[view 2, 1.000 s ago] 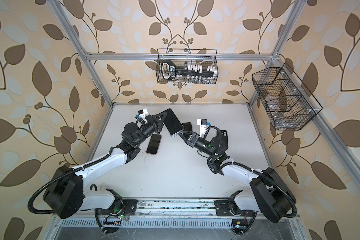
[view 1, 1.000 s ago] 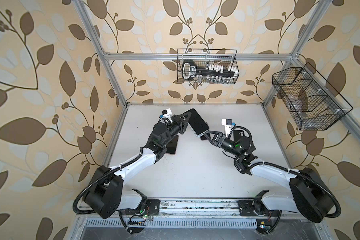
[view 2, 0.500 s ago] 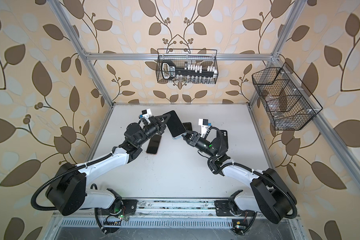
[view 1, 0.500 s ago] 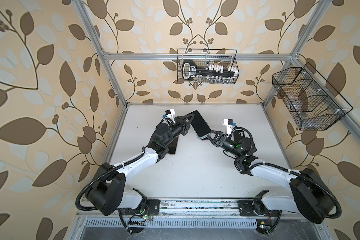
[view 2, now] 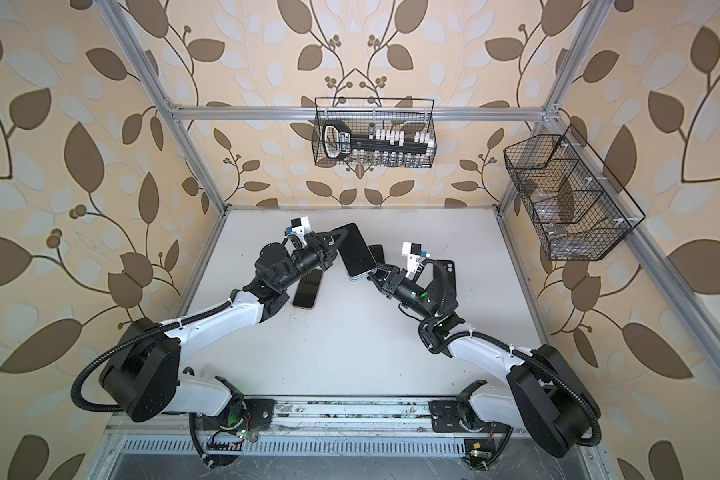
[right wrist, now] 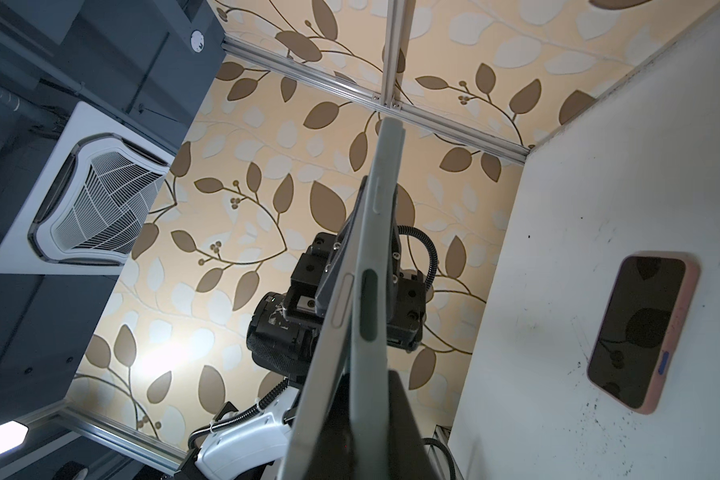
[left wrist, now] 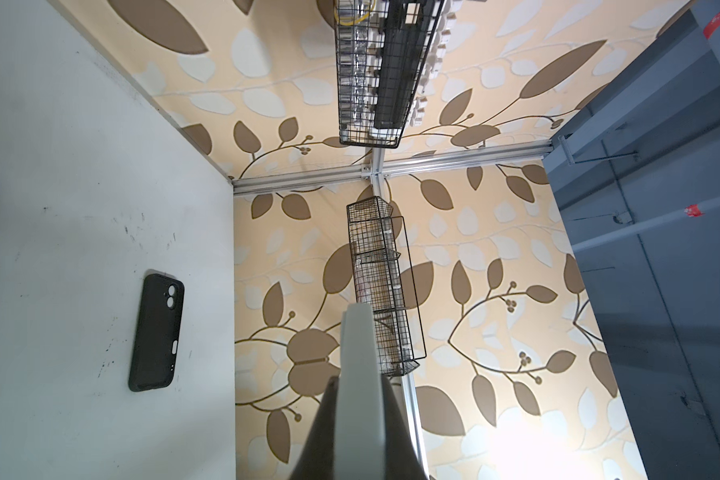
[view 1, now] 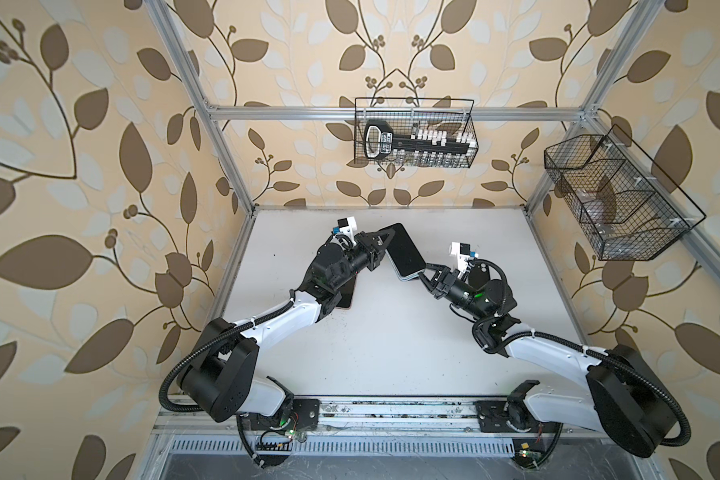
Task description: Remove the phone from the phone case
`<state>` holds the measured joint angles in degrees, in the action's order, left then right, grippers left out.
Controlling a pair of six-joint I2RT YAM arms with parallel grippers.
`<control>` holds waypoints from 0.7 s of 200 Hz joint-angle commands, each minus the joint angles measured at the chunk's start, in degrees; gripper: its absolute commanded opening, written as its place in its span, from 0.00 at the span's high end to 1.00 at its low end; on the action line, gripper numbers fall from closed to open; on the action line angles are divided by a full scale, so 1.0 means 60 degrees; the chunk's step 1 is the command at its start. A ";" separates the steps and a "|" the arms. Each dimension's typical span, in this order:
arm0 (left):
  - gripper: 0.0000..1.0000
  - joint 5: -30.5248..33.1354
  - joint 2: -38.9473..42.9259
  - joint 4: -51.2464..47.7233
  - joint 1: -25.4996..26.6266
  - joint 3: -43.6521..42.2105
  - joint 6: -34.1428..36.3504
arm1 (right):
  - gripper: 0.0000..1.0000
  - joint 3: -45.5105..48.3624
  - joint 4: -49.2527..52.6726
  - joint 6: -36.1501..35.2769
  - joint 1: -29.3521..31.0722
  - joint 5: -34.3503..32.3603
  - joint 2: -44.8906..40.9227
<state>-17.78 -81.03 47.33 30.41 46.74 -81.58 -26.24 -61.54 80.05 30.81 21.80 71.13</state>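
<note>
A phone (view 1: 406, 251) (view 2: 356, 253) in a pale grey-green phone case (right wrist: 377, 324) hangs tilted above the table between both arms, dark screen up. My left gripper (view 1: 385, 249) (view 2: 337, 247) is shut on its far upper corner, and the case's edge (left wrist: 360, 374) shows between the dark fingers. My right gripper (view 1: 422, 274) (view 2: 375, 272) is shut on the near lower corner. In the right wrist view the phone's silver edge (right wrist: 341, 299) stands away from the case at that corner. One finger seems to lie between phone and case.
A pink-cased phone (view 2: 307, 291) (right wrist: 641, 328) lies screen up on the white table (view 1: 391, 353), by the left arm. An empty black case (left wrist: 156, 332) (view 2: 443, 276) lies behind the right wrist. Another dark phone (view 2: 377, 251) lies under the held one. Wire baskets (view 1: 414, 137) (view 1: 616, 199) hang on the walls.
My right gripper, open beside the phone's lower corner a second ago, has closed on it. The left gripper kept its grip and shifted the phone slightly toward the right arm.
</note>
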 commanded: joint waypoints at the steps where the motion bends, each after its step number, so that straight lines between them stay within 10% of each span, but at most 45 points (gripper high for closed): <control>1: 0.92 0.0041 -0.0087 0.0531 -0.0074 0.0442 0.0227 | 0.99 0.0188 -0.0991 0.0988 -0.0094 -0.0371 -0.0342; 64: 0.73 -0.0010 -0.0161 0.0614 -0.0078 0.0504 0.0208 | 1.00 0.0573 -0.1692 0.2014 -0.0183 -0.0960 -0.0291; 140: 0.22 0.0000 0.0030 0.0167 -0.0074 0.0392 0.0372 | 1.00 0.0421 -0.1721 0.1879 -0.0287 -0.1084 0.0091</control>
<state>-17.82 -82.59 47.13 30.30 47.18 -81.17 -22.83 -66.17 89.17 29.43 16.64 71.02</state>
